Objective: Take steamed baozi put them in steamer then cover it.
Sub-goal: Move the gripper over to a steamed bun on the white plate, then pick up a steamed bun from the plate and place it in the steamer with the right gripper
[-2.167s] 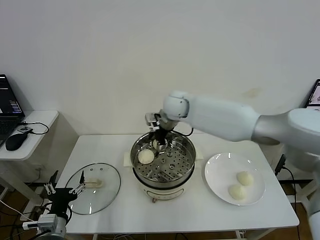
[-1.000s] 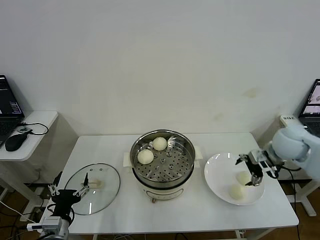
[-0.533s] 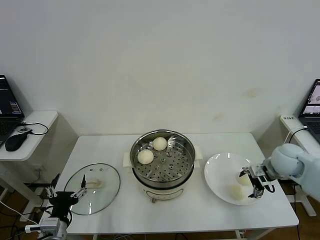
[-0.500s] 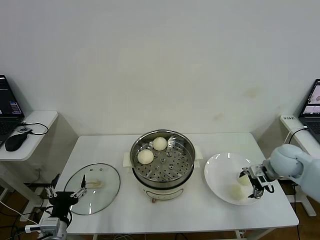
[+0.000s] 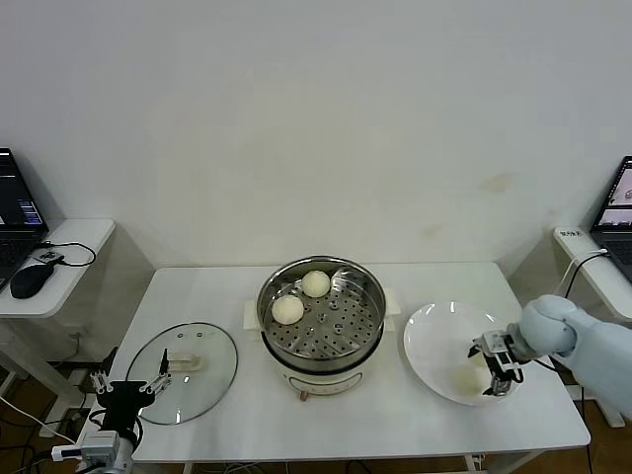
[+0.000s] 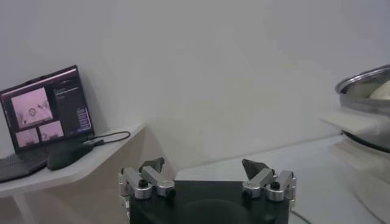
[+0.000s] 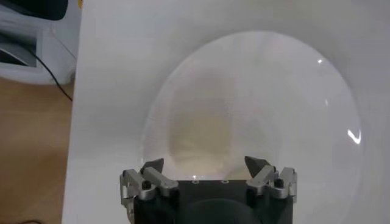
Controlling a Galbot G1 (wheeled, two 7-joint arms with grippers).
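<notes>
The right gripper was down over the white plate at the right side of the table, its fingers spread wide on either side of a steamed baozi. In the right wrist view that bun lay between the open fingertips, its near edge cut off by the gripper body, and whether the pads touched it could not be made out. From the head view the gripper hid most of the buns on the plate. Two more baozi sat on the perforated tray inside the steamer at the table's centre. The cover lay flat on the table to the steamer's left. The left gripper waited raised at the table's front left corner, fingers fully open and empty.
</notes>
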